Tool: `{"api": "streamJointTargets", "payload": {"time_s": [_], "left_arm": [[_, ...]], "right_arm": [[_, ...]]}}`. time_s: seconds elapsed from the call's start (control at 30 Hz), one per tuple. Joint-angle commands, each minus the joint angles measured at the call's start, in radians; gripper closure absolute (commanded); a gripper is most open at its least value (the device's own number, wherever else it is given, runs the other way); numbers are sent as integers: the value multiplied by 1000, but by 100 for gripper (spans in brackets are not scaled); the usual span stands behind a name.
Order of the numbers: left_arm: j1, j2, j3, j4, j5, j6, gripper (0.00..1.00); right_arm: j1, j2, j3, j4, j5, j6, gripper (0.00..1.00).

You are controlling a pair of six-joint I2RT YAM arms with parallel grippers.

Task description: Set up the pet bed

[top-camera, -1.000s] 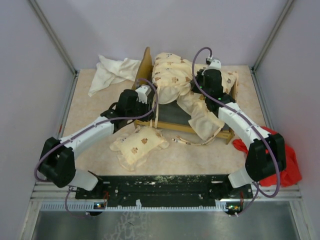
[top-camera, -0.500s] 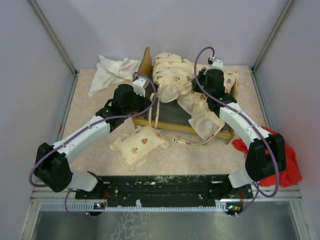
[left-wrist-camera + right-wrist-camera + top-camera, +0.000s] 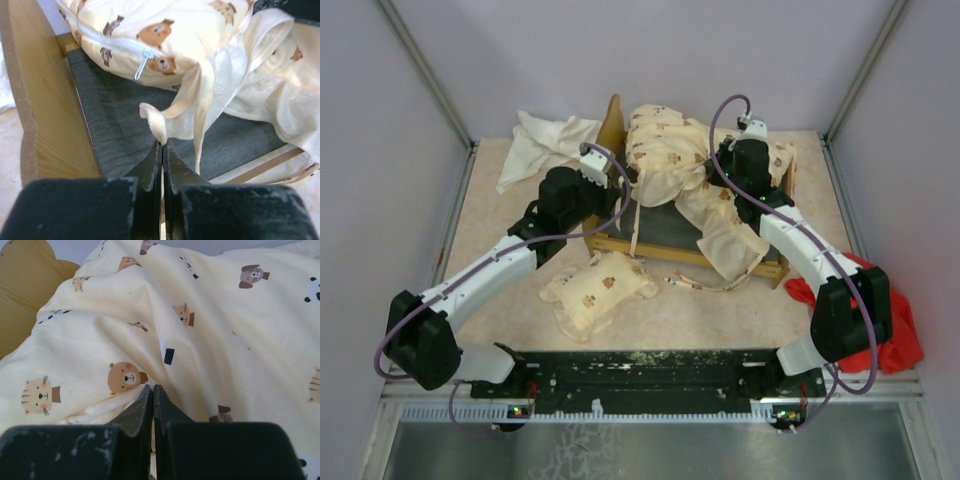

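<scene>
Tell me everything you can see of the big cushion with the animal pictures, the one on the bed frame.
The cushion is cream cloth printed with small bears and cats, with a paler fluffy underside, a white zipper and thin ties. It lies crumpled and heaped across the wooden bed frame, one end hanging over the front rail. The left claw pinches one tie; the right claw is shut on a fold.

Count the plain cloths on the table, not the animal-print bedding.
2. The white cloth lies at the far left, beside the bed's headboard; the red cloth lies at the near right, partly hidden by the right arm.
</scene>
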Motion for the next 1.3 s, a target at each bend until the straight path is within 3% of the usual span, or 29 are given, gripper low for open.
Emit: {"api": "streamJointTargets", "payload": {"time_s": [0.0,0.63,0.87,1.03,1.27], "left_arm": [[-5,24,-39,44,5,-12,100],[-4,45,-188,139,39,-130,100],[-5,-6,-165,-69,6,-221,69],[-26,-109,-213,-208,56,-298,60],[-97,-204,-331,-176,76,-404,55]], "right_arm": [[-23,-14,2,59,28,-8,100],[-24,-23,-6,54,10,-10,100],[-24,-31,-23,38,-19,-25,100],[-23,-42,-29,29,-17,-37,100],[-23,-37,-7,14,-29,-38,100]]}}
